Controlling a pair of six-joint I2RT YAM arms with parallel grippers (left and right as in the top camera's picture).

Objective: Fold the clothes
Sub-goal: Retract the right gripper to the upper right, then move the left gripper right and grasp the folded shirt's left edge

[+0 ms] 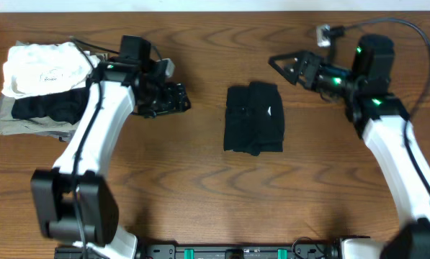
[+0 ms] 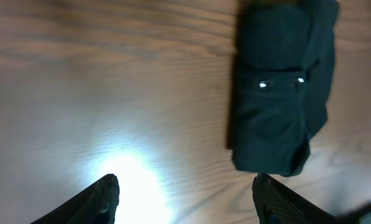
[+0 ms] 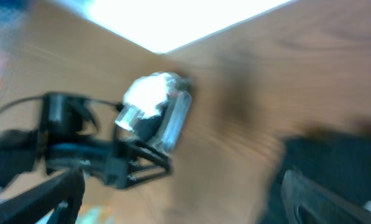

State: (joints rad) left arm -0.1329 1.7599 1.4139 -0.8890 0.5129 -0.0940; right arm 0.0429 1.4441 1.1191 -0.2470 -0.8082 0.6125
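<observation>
Folded T-shirt (image 1: 253,119), lower edge seemingly uneven

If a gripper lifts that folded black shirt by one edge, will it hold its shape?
Probably not: the black shirt looks soft, with rumpled, uneven edges, so its layers would likely sag and unfold. Pushed across the wood table, it would probably bunch rather than slide whole.

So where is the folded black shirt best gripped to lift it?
The black T-shirt lies flat as a compact rectangle. Probably pinch its left long edge, coming low from the left with the partly open left pincer: that edge looks straight and stacked, while the near end looks uneven.
</observation>
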